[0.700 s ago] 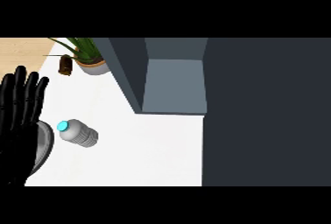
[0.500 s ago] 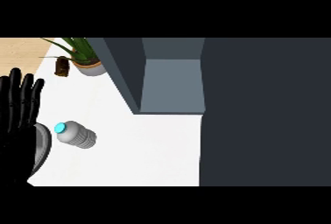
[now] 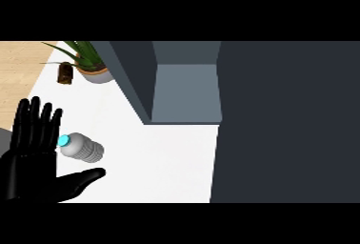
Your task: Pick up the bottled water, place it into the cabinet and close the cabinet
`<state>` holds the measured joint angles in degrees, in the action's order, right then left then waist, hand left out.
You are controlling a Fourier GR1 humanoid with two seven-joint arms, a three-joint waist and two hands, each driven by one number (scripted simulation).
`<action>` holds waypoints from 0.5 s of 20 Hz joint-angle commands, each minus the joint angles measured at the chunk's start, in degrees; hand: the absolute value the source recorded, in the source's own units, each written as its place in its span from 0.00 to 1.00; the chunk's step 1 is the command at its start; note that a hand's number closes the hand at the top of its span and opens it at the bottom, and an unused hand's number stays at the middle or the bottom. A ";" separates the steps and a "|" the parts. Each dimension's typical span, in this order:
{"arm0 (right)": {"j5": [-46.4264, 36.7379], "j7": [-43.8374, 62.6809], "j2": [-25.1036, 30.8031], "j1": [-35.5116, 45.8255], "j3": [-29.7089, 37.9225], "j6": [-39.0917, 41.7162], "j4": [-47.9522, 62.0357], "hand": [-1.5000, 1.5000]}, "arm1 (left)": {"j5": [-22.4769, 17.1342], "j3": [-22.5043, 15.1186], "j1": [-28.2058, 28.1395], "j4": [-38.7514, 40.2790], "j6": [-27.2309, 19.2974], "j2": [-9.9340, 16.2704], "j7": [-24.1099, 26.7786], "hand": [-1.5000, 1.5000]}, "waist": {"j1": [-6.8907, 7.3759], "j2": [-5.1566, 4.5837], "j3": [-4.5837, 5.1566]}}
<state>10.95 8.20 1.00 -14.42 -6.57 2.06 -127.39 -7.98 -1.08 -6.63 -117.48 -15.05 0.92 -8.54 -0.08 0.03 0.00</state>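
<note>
Head view, looking steeply down on the white counter (image 3: pixel 162 162). Bottled water (image 3: pixel 82 147) stands upright at the left of the counter, blue cap on top, just beside the fingers of the left hand (image 3: pixel 32 162). That hand shows at the lower left: fingers straight and spread, pointing up the view, thumb out to the right below the bottle; nothing held. Whether a fingertip touches the cap cannot be told.

Cabinet (image 3: pixel 186 90) sits at upper centre, open, with a grey inner floor showing. Its dark door (image 3: pixel 288 124) fills the whole right side and hides the counter beyond it. Bare counter lies between bottle and cabinet opening.

Potted plant (image 3: pixel 88 64) stands at upper left on the counter, green leaves above a pale pot. Small brown object (image 3: pixel 65 74) just left of the pot; what it is cannot be told. Wood-toned floor (image 3: pixel 21 66) beyond the counter's left edge.

Against the earlier frames: left hand sits lower and further right, and its thumb now extends under the bottle. Bottle, plant and cabinet hold the same layout.
</note>
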 commanded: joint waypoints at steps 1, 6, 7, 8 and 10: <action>8.25 -2.47 1.44 -8.26 2.98 5.14 -1.45 0.00 | -0.93 -2.43 -1.99 -2.17 -4.60 -0.88 -3.85 0.00 | -0.40 0.12 -0.07; -0.84 -1.83 -0.96 -12.11 -7.59 -0.71 -6.43 0.00 | -2.24 -3.60 -8.66 -2.98 -2.11 -0.91 1.69 0.00 | -0.06 0.10 0.02; 3.76 -1.88 -0.97 -5.60 -1.26 1.26 0.17 0.00 | 0.15 -10.27 -12.39 -4.66 -5.06 -0.91 2.60 0.00 | 0.23 0.05 -0.01; 6.45 -0.98 1.10 -9.25 1.50 2.80 -4.35 0.00 | 0.26 -7.12 -12.15 -10.39 -4.07 -0.20 -2.68 0.00 | 0.10 0.09 -0.02; 2.82 -3.59 -0.75 -12.61 -3.77 3.31 -3.77 0.00 | -2.93 -6.36 -18.88 -11.26 -0.12 0.35 2.09 0.00 | 0.25 0.16 0.00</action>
<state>14.33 6.91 0.71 -23.23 -8.58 3.92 -131.07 -9.19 -7.13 -18.19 -124.46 -17.91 0.55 -8.57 0.02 0.13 0.01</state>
